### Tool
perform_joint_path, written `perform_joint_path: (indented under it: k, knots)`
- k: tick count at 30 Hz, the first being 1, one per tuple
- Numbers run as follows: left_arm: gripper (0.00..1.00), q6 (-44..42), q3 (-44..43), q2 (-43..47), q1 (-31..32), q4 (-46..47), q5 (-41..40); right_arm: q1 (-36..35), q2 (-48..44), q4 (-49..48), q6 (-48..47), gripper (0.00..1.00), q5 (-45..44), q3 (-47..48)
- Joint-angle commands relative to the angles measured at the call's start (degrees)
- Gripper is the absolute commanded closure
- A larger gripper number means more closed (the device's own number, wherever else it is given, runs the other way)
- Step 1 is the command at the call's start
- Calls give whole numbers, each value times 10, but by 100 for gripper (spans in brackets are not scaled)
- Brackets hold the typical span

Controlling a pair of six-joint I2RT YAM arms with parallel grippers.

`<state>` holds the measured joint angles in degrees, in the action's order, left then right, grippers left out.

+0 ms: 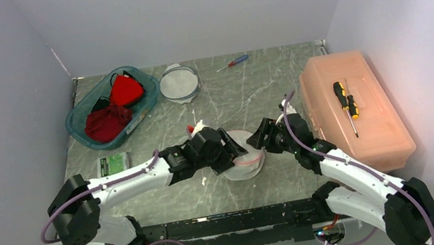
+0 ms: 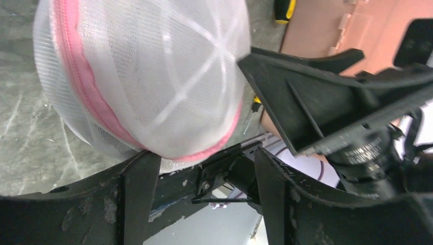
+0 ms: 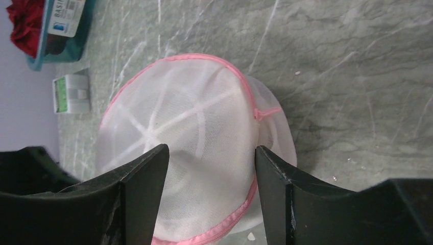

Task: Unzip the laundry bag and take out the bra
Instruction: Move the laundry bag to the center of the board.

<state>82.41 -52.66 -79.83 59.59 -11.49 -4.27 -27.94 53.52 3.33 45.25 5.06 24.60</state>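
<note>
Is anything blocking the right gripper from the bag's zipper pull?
Nothing visible does. The right gripper, jaws open, frames the laundry bag, and the pink zipper pull lies exposed on its seam just ahead. The left gripper is at the bag's far side.

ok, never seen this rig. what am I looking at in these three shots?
Two robot arms bolted to a table: left arm, right arm. The wide shot looks down from above; the other two come from wrist cameras, so the black prongs there are each arm's own jaws. Between them lies a mesh bag with a pink zip. Both jaws stand open at it, the right's straddling it; nothing looks gripped. Also: basket of red clothes, toolbox with a screwdriver on top.
</note>
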Motion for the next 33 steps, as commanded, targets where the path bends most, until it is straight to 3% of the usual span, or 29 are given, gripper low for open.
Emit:
perform_joint_path:
  k: [1, 4, 8, 12, 17, 22, 28, 33]
  knots:
    - [31, 11, 6, -6, 1, 15, -35, -7, -40, -36, 20, 34, 38, 0]
    - [43, 1, 14, -2, -3, 15, -46, -8, -68, -12, 11, 34, 40, 1]
    - [72, -28, 36, 6, -27, 28, -40, -9, -102, 26, 0, 31, 20, 8]
    - [96, -95, 53, 13, -74, 50, 16, -7, -124, 53, -11, 26, -8, 19]
    - [97, -218, 34, 16, -144, 1, 102, -5, -120, 70, -22, 23, -16, 37]
    - [97, -352, 45, 38, -214, 6, 248, 25, -88, 31, -40, 20, 32, 38]
    - [97, -468, 61, 71, -228, 43, 406, 111, -1, -174, 24, 19, 261, -13]
    - [97, -499, 93, 94, -228, 124, 497, 142, 67, -330, 93, 19, 365, -45]
